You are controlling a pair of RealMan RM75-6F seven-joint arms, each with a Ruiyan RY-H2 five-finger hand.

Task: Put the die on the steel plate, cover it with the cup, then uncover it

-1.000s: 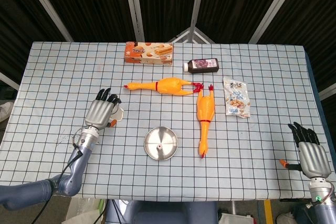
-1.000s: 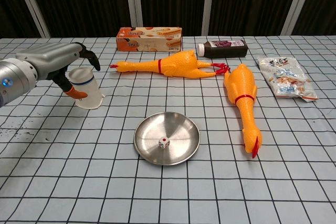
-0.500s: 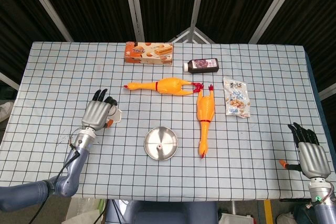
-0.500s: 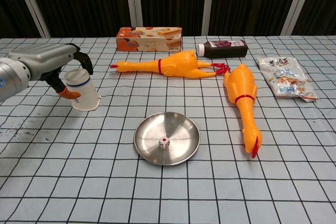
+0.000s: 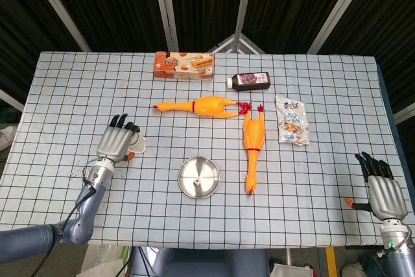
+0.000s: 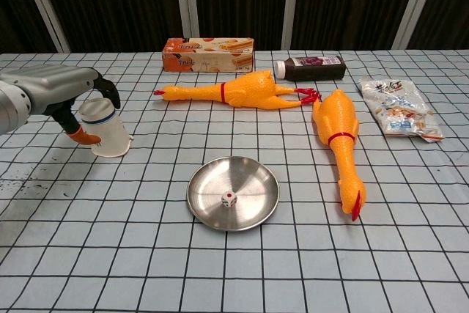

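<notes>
Since a second ago the cup (image 6: 105, 127) has slid further left, away from the steel plate (image 6: 256, 203), and tipped a little, mouth down, its long axis leaning left. Gripping it is the left hand (image 6: 55, 93), fingers curled over its top. With the die (image 6: 229, 199) uncovered on the plate, I'd say the task is ending; next comes letting go. Spread and idle, the right hand (image 5: 381, 189) waits at the table (image 5: 65, 82) edge.
</notes>
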